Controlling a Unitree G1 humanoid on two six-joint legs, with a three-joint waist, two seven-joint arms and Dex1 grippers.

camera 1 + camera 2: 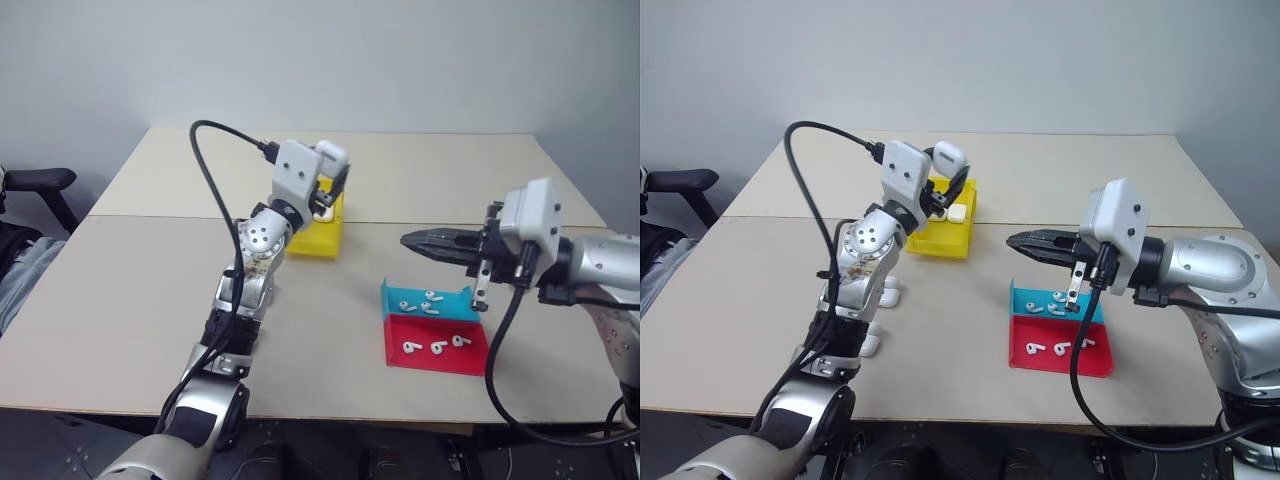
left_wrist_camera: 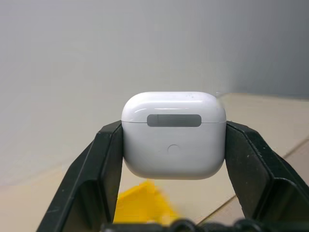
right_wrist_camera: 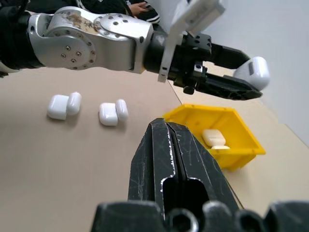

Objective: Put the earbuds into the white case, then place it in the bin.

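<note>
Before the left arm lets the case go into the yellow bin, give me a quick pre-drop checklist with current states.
1. White case clamped in left gripper: ok.
2. Case lid closed: ok.
3. Earbuds inside the held case: cannot tell.
4. Case directly over the bin: cannot tell; it is near the bin's far end.
5. Room in the bin beside the two cases already there: ok.
6. Right gripper away from the bin, shut, above the teal tray: ok.

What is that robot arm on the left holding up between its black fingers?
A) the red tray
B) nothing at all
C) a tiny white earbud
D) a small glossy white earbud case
D: the left gripper is clamped on the sides of a small glossy white rounded earbud case with its lid closed, held above the bright yellow plastic bin.
</note>
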